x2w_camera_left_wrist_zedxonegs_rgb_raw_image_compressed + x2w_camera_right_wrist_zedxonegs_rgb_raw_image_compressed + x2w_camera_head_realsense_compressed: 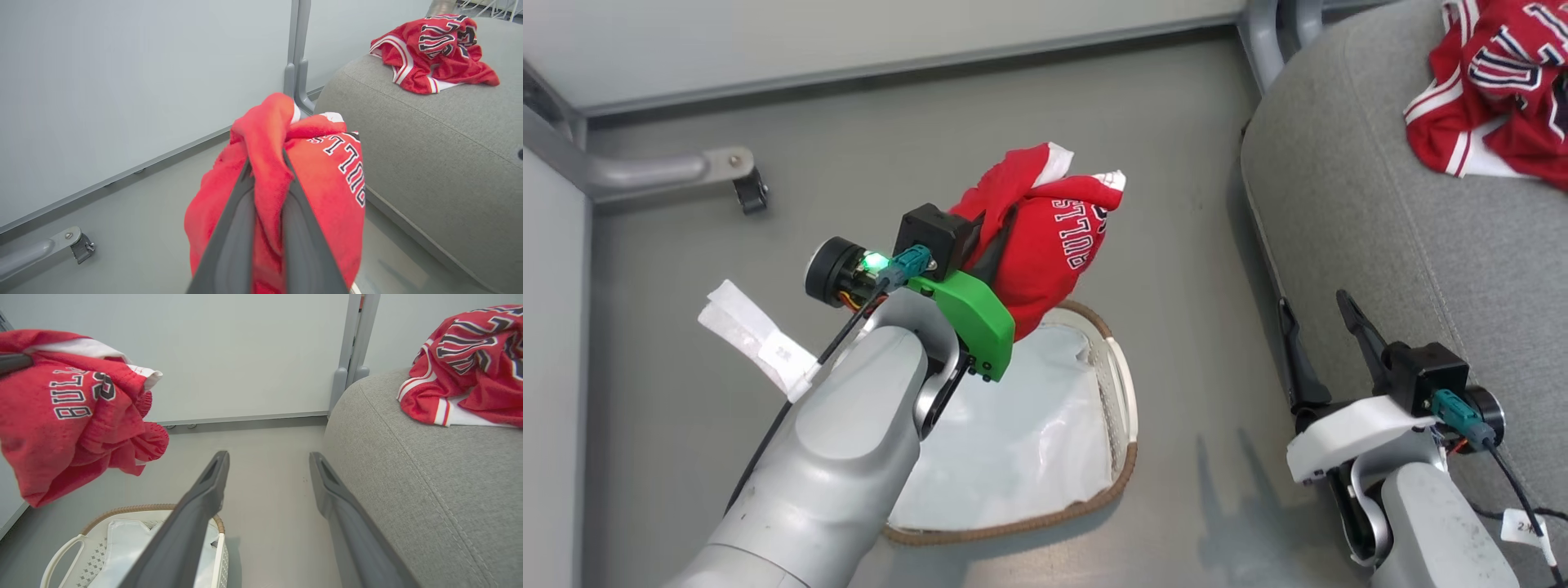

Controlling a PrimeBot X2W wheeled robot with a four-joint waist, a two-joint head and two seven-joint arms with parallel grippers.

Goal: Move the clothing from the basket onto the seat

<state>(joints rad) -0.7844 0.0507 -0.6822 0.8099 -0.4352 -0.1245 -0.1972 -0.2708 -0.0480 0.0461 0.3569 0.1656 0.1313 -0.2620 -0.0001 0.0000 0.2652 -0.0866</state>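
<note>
Left gripper (267,163): clenched on a fold of the red garment; the two dark fingers squeeze the cloth between them, and the rest of the bundle hangs down around them.
Right gripper (1315,304): released, fingers spread wide with nothing between them; it sits low at the near edge of the seat, fingertips pointing along the seat's side.
Paper tag (760,339): white strip hanging beside the cable on the left forearm.
Basket (135,508): on the floor between the two arms, partly hidden under the left forearm in the head view; brown woven-look rim, white perforated wall.
Liner (1021,416): crumpled white sheet lying inside the basket; no red cloth can be seen on it.
Red garment (1054,245): bunched, lifted clear of the basket and hanging over its far edge; white-edged "BULLS" lettering shows on one side, a white band at the top. It is left of the seat and not touching it.
Seat (1405,245): large grey fabric cushion with a seam line, on the right, beside the basket.
Jersey (1494,90): red with white and dark trim and large dark lettering, lying crumpled on top of the seat at its far end.
Floor (1013,106): smooth grey.
Caster (750,192): small black wheel on a grey metal leg, far left.
Wall panel (849,33): pale, along the back.
</note>
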